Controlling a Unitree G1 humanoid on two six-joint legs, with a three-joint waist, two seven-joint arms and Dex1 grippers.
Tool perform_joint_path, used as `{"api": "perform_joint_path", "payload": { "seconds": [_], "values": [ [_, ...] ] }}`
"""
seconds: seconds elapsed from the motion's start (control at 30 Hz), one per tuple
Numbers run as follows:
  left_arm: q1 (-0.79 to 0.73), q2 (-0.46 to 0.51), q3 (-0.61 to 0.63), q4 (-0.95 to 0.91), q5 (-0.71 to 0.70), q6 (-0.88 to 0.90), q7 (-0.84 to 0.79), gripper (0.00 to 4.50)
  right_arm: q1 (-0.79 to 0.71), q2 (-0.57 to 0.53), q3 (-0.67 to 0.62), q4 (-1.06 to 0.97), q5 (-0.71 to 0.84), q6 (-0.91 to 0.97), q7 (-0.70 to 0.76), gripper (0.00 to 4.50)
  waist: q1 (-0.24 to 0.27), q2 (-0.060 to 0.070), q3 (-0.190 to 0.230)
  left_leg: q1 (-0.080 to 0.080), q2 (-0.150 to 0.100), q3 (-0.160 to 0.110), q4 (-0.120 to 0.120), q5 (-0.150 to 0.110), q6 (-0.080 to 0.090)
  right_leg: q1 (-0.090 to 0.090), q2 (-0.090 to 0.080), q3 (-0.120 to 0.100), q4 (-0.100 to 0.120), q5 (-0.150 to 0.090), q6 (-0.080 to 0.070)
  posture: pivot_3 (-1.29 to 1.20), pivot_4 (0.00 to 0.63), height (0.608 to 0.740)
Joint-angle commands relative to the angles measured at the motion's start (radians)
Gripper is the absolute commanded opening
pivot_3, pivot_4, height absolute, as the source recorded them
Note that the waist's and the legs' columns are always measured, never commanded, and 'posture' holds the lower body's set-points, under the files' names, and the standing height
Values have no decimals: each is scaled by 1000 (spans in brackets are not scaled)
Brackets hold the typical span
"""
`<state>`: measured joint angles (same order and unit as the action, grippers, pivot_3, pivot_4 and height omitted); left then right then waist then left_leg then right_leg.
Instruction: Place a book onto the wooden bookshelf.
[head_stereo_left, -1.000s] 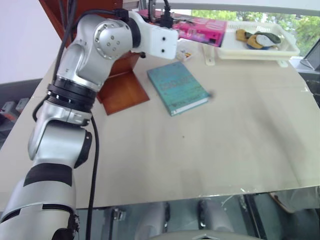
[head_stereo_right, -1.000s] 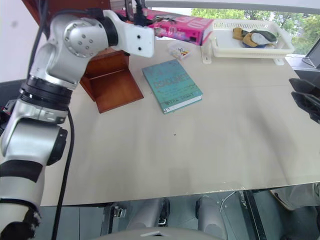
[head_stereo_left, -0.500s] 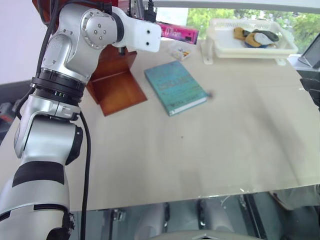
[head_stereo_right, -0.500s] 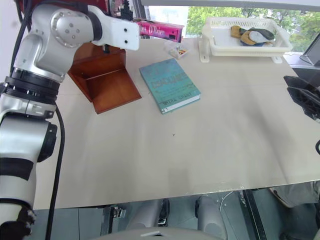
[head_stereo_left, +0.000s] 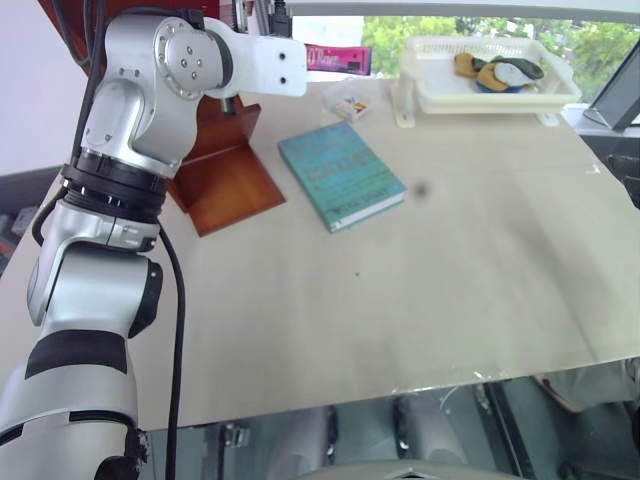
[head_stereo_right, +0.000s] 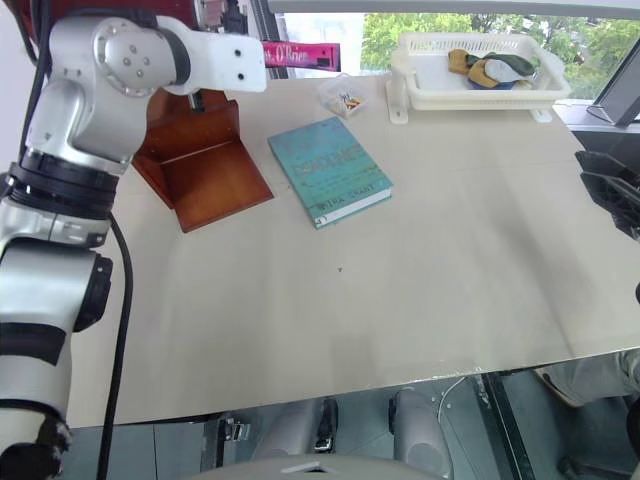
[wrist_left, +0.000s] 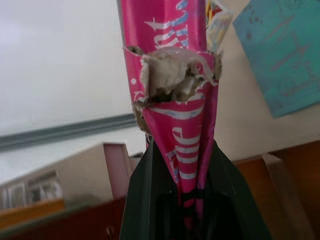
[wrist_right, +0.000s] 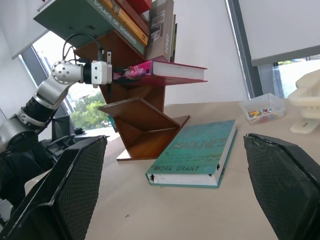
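Note:
The book (head_stereo_left: 335, 60), magenta-pink with white page edges, hangs about level at the back left of the table. My left gripper (wrist_left: 182, 150) is shut on its torn spine end. In the right wrist view the book (wrist_right: 175, 70) lies right against the wooden bookshelf (wrist_right: 145, 120), just above a slanted board; whether it rests on the wood I cannot tell. The bookshelf's reddish-brown base (head_stereo_left: 225, 180) stands beside the left arm. My right gripper (head_stereo_right: 608, 195) waits at the table's right edge, open, its two fingers (wrist_right: 60, 195) wide apart and empty.
A teal-green book (head_stereo_left: 340, 175) lies flat on the table just right of the bookshelf. A small clear box (head_stereo_left: 345, 100) sits behind it. A white basket tray (head_stereo_left: 480, 95) with a few items stands at the back right. Other books (wrist_right: 160, 20) fill the upper shelf.
The left arm has carried the pink book leftward toward the bookshelf and turned it, so the book shows more edge-on. The right gripper has stayed put. The camera view shifted slightly.

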<state>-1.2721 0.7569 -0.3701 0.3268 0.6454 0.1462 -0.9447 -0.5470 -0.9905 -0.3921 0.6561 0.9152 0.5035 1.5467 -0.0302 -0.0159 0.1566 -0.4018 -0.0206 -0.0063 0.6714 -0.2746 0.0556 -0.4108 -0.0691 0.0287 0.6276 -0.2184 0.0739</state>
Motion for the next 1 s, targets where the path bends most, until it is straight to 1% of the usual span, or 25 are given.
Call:
{"api": "perform_joint_path", "payload": {
  "seconds": [0.03, 0.23, 0.33, 0.4, 0.57, 0.77, 1.0],
  "values": [
    [-1, 4, 32, -86, 20, 55, 1, 12, -13, -38, -16, -1, 29, -17, 68, 4500, 10, 0, 0, 0, 0, 0, 1, 0, 0, 0, 0, 0, 0, 0, 0, 0, 150, 740],
    [42, 14, 24, -144, 49, 129, -28, 12, -28, -41, -10, 25, 20, -37, 68, 4500, 21, 0, 0, 0, 0, 0, 1, 0, 0, 0, 0, 0, 0, 0, 0, 0, 150, 740],
    [43, 25, 47, -158, 59, 165, -13, 12, -41, -41, -3, 40, 17, -46, 68, 4500, 19, 0, 0, 0, -1, 0, 1, 1, -1, 0, 0, 0, 0, 0, 0, 0, 150, 740],
    [63, 44, 59, -182, 61, 200, -33, 12, -53, -38, 1, 52, 14, -52, 68, 4500, 19, 0, 0, 0, 0, 0, 1, 1, -1, 0, 0, 0, 0, 0, 0, 0, 150, 740],
    [120, 77, 74, -280, 59, 285, -83, 12, -84, -38, 19, 81, 7, -68, 68, 4500, 17, 0, 0, 0, 0, 0, 1, 1, -2, 0, 0, 0, 0, 0, 0, 0, 150, 740],
    [140, 92, 87, -396, 72, 386, -130, 12, -125, -32, 39, 126, -7, -90, 68, 4500, 22, 0, 0, -1, 0, 0, 3, 1, -2, 0, 0, -1, 0, 0, 0, 0, 150, 740],
    [199, 168, 95, -474, 91, 459, -205, 12, -200, -9, 82, 185, -28, -118, 68, 4500, 15, 0, 0, 0, 0, 0, 3, 2, -4, 0, 0, 0, 1, 0, 0, 0, 150, 740]
  ]
}}
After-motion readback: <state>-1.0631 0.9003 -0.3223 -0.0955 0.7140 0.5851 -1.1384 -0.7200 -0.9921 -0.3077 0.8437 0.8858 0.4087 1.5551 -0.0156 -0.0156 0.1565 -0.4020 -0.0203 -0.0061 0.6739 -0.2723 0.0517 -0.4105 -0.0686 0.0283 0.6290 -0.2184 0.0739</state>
